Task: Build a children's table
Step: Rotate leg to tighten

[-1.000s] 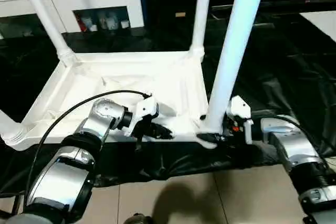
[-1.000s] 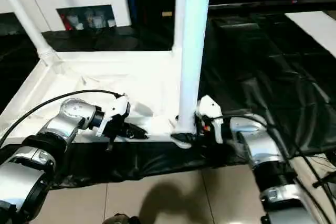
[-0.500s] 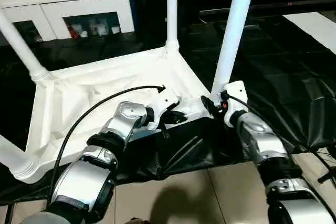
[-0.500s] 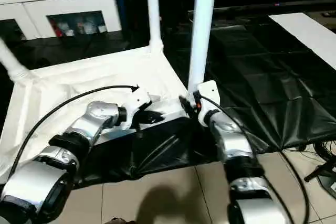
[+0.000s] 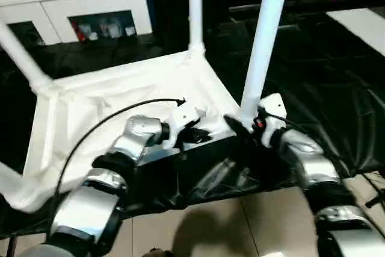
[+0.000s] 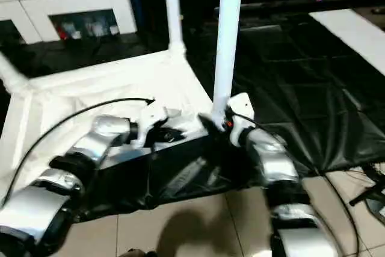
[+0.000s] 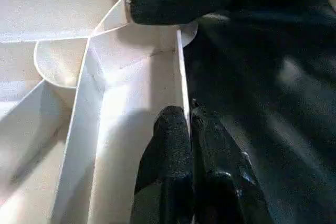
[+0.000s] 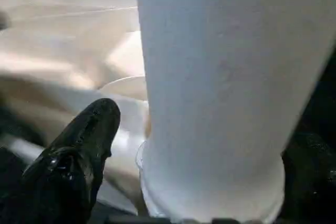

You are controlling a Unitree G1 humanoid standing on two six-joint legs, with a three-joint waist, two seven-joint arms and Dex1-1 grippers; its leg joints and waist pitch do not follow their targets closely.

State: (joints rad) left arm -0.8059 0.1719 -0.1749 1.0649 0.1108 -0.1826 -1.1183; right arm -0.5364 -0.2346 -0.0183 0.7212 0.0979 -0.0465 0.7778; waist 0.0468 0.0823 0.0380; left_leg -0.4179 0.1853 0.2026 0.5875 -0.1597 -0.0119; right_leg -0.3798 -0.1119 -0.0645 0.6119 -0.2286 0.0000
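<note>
Left edge: a white cabinet stands at about ten o'clock, well apart from the tabletop; black sheeting lies under the work and spreads to the right, with tiled floor at six o'clock.
Tabletop: upside down, ribbed side up, long axis from eight o'clock to two o'clock.
Legs: upright in the corner sockets, pointing up; one leans at the far left, one at the far corner, the near-right leg at one o'clock.
Left gripper: fingers pressed together, pinching the tabletop's near rim wall.
Right gripper: at the near-right leg's base, one finger beside the flared end; fingers spread on either side of the leg.
</note>
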